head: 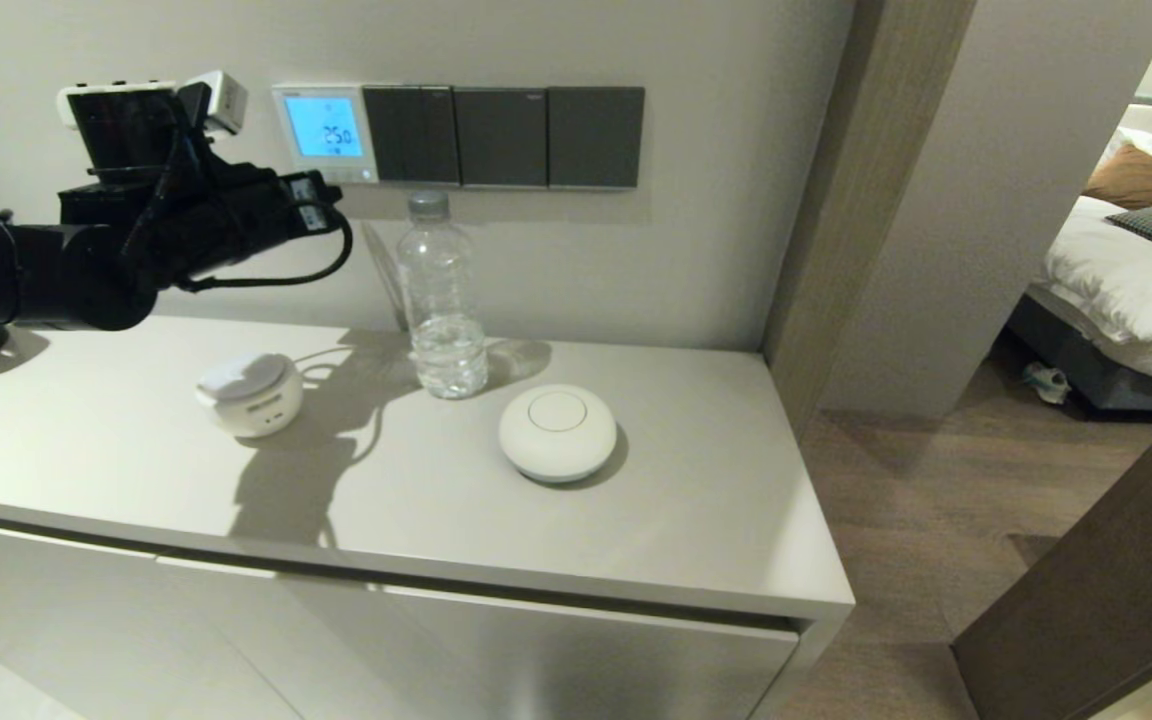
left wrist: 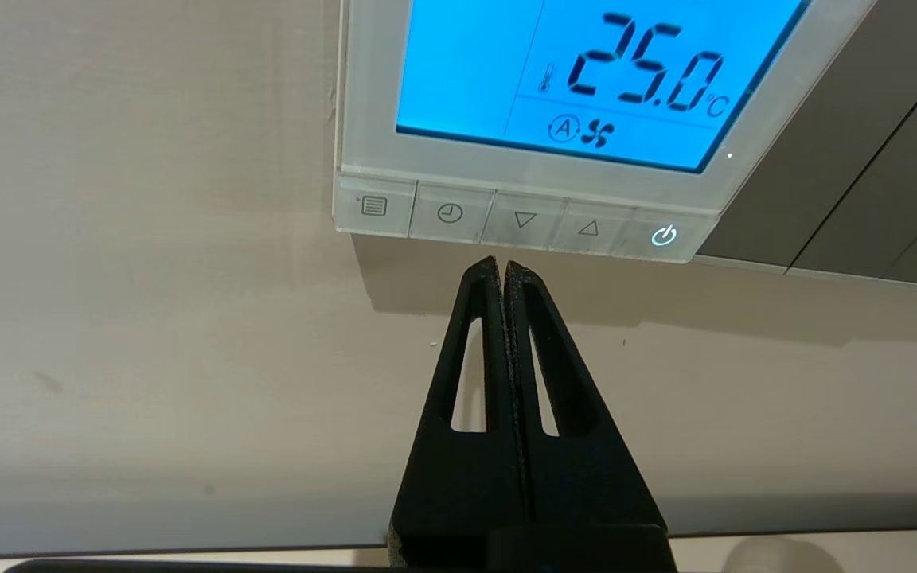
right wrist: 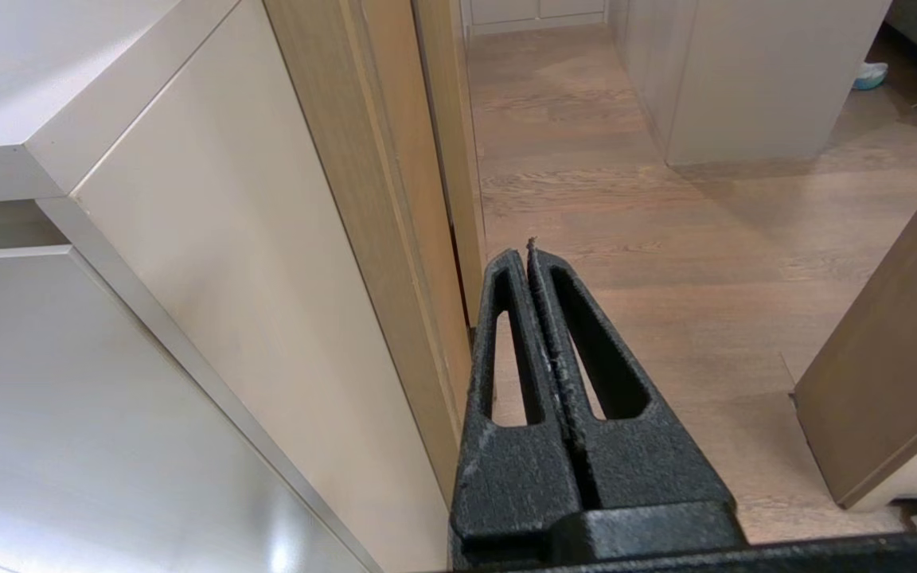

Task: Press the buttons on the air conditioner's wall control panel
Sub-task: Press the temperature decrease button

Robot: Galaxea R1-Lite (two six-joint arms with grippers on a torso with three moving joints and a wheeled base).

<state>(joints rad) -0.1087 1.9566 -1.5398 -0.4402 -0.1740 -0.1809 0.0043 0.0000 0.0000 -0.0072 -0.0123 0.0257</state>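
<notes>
A: Left wrist view, item one: air conditioner's wall control panel, square, white glossy frame, glowing blue screen reading 25.0 °C with a fan symbol. Mounted on a matte beige wall.

B: Its buttons?

A: Five pale translucent keys in a row along the bottom strip: menu, clock, down arrow, up arrow, lit power symbol. The left end effector, black, textured, wedge-shaped with slotted fingers, is fully closed on nothing, its tip just beneath the strip between the clock and down-arrow keys. Contact cannot be judged.

B: Head view, surroundings?

A: Control panel at the left end of a row of dark grey switch plates. Below, a smooth pale tabletop on a cabinet. On it: a clear plastic water bottle, grey cap, water only in its lower part; a round white domed device; a small white lidded gadget with a cord.

B: Room?

A: Wood-grain floor, a bed with white linen beyond the doorway.

B: Right end effector?

A: Closed, empty, low beside the cabinet's end.
</notes>
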